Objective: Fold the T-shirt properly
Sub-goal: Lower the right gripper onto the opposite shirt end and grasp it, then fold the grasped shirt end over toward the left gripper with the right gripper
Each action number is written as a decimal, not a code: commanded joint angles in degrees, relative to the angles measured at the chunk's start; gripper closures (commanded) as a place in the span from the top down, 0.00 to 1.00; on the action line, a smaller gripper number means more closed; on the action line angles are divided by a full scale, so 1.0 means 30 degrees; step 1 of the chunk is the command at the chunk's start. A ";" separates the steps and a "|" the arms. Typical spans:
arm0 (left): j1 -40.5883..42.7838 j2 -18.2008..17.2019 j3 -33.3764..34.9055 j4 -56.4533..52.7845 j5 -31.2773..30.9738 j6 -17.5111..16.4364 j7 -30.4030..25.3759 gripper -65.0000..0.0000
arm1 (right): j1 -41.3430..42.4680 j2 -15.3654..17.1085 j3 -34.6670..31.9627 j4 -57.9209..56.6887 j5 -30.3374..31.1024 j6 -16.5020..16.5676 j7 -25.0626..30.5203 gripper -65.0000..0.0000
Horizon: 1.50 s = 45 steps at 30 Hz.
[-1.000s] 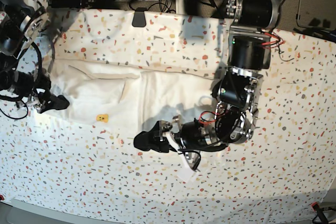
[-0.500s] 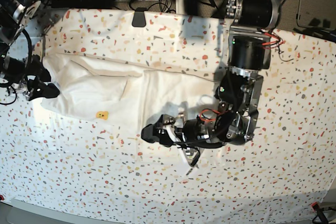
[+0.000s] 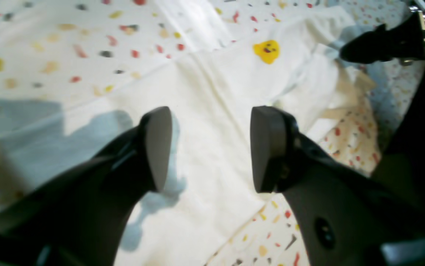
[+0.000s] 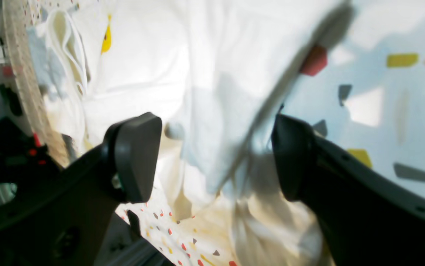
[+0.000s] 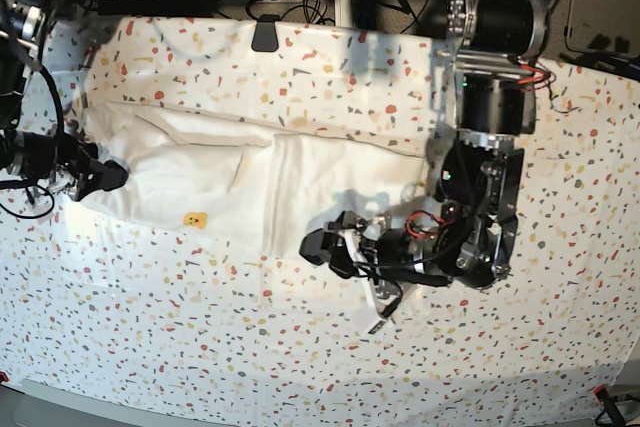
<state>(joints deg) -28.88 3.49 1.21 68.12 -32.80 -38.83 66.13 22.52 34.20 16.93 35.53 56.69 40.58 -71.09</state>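
My left gripper (image 5: 322,246) has slid back along the T-shirt (image 5: 200,182), and my right gripper (image 5: 110,175) has come back to its edge. Both are wide apart, holding nothing. The shirt lies half-folded on the table (image 5: 500,367), so another fold comes next.

The left gripper (image 3: 210,147) is positioned well above the table, with its two dark pads set apart and nothing clamped between them. In the base view, the left arm (image 5: 485,97) is extended downward, with its wrist bent sideways toward the centre. The right gripper (image 4: 216,155) is held with its jaws spread wide. The right arm (image 5: 35,152) is located at the frame edge, with its gripper directed inward.
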 commanded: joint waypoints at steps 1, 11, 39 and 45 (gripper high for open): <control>-0.0583 -0.0233 0.0000 0.0525 -0.0350 -0.0080 -0.0160 0.49 | 0.0000 -0.0124 -0.0350 -0.0051 -0.0386 -0.0192 -0.0379 0.73; 0.0444 -0.2368 0.0000 0.0670 -0.0430 0.0153 0.0182 0.49 | 0.0007 -0.0124 -0.0401 -0.0044 0.3592 -0.0192 -0.2970 0.73; 0.3016 -0.1821 0.0007 0.0707 -0.1209 0.0787 -0.2193 0.49 | 0.5340 -0.1275 -0.0401 -0.0044 0.3089 -0.0192 -0.2970 0.00; 0.2863 -0.1202 -0.0007 0.0750 0.0262 0.1676 -0.3147 0.49 | 0.6543 -0.3177 -0.0401 -0.0044 0.2863 -0.0192 -0.2970 0.00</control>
<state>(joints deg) -18.35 0.03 1.28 69.08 -31.11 -33.23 57.82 40.16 23.90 15.59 34.59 64.14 39.92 -80.23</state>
